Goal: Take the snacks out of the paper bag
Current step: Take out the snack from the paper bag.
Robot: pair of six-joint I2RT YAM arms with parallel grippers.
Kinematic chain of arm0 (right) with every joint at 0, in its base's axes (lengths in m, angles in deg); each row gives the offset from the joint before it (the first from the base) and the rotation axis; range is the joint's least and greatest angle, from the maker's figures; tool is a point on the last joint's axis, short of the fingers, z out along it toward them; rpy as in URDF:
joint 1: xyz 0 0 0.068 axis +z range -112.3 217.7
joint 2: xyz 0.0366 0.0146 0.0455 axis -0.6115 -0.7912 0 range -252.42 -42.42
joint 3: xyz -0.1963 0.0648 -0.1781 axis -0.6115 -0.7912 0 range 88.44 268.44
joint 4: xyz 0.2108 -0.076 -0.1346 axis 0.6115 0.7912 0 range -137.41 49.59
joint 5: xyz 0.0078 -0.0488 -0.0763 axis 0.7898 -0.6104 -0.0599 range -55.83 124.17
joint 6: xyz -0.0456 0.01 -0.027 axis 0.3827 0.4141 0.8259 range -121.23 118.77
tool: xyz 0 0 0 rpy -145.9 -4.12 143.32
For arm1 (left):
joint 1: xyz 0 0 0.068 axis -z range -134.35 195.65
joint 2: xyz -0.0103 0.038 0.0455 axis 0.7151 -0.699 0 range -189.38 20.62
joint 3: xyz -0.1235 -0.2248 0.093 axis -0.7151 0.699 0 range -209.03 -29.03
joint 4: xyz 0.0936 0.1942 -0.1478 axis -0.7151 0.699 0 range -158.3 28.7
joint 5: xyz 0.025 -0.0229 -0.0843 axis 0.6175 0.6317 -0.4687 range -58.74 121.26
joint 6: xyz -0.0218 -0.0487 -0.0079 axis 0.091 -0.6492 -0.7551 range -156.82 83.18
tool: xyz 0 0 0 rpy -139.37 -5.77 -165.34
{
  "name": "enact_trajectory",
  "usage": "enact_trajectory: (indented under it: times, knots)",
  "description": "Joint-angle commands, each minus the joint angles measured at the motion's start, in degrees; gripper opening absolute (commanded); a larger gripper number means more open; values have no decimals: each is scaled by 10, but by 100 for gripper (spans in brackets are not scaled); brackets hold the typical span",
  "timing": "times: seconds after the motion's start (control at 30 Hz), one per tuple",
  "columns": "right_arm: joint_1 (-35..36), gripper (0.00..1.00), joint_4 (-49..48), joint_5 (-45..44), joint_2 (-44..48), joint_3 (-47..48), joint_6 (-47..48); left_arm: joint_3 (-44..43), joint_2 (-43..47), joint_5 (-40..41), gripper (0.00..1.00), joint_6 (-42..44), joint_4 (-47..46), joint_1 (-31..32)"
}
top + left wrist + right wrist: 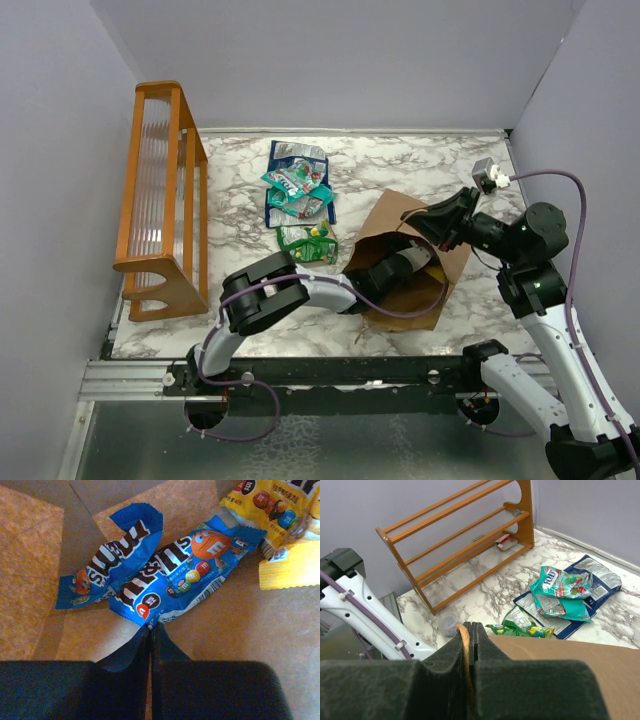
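Note:
The brown paper bag (400, 215) lies on the marble table with its mouth toward the near left. My left gripper (150, 626) is deep inside it, shut on the near edge of a blue snack packet (185, 575). A second blue packet (115, 560) lies to its left and a yellow packet (280, 500) at the far right. My right gripper (469, 630) is shut on the bag's twisted handle (465, 645) and holds the bag's upper side (560, 652) up; it also shows in the top view (432, 222). Dark blue (290, 160), teal (298, 185) and green (310, 240) packets lie on the table.
An orange wooden rack (160, 200) stands along the left edge of the table. A small clear round cap (449, 625) sits on the marble near the left arm. Walls close the table at the back and on both sides.

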Motion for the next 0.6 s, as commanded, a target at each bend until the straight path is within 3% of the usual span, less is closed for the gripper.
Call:
enact_trajectory:
  times: [0.0,0.4,0.57]
  knots:
    - [1,1,-3,-13,7,8,11,20,62,-24,2,3,-12,1]
    - [1,1,15,-72,-7,2,29,82,191,-76,0,-46,66,31]
    - [1,1,36,-135,-5,14,34,121,260,-68,0,-58,75,52]
